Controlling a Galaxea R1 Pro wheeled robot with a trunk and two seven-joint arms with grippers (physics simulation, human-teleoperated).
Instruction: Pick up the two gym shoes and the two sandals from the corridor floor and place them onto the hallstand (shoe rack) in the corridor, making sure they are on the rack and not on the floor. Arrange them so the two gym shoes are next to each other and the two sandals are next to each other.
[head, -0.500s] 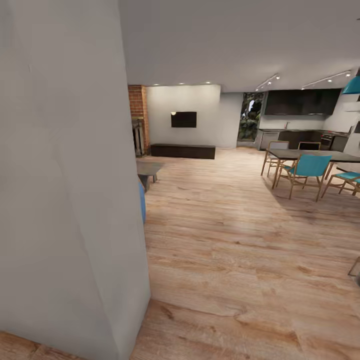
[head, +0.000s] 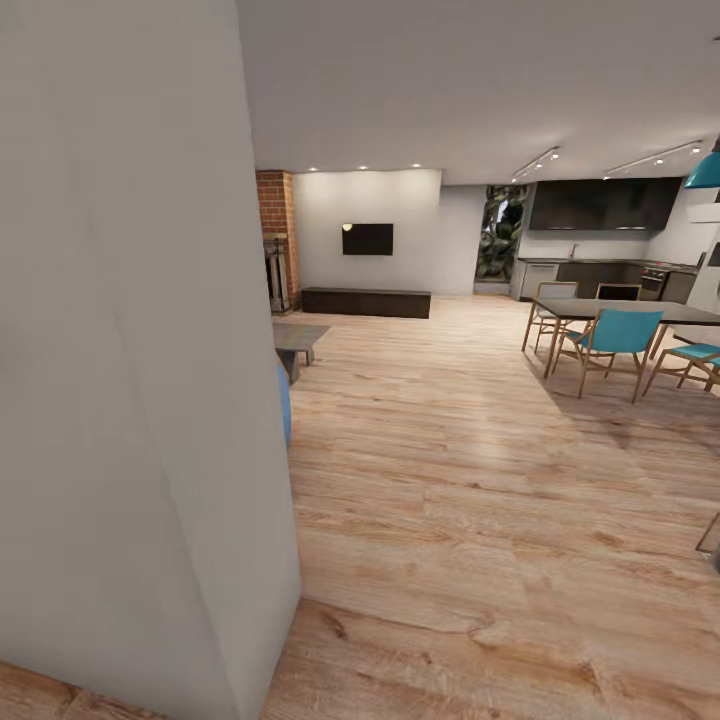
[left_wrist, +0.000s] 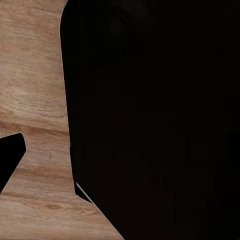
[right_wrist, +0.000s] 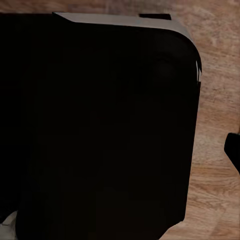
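— Any writing or labels you can read?

— None that I can make out. The dark screen (head: 367, 238) on the far wall is blank, and everything else is too small or too plain to carry text.

— What's around you, then?

— A pale grey wall (head: 130, 400) stands close on my left, its corner running down to the floor (head: 470, 500), which is light brown wood-grain planking stretching away into an open room. Far back there is a brick column (head: 276, 235) with a fireplace, and a long low dark cabinet (head: 366, 302) under the screen. To the right stands a dark table (head: 625, 310) with teal chairs (head: 612, 345) on wooden legs, dark kitchen units (head: 600, 240) behind it, and a teal lamp (head: 706, 172) at the edge. A small grey low table (head: 296, 340) sits just past the wall corner, with something blue (head: 285, 402) peeking out beside it.

— And your fingers?

— I cannot tell whether either pair is open or closed. Both wrist cameras look at a big black body with planks beyond it (left_wrist: 35, 100) (right_wrist: 215, 100).

— The shoes, sandals, the rack?

— I can't place them from here; only the plank floor lies before me.
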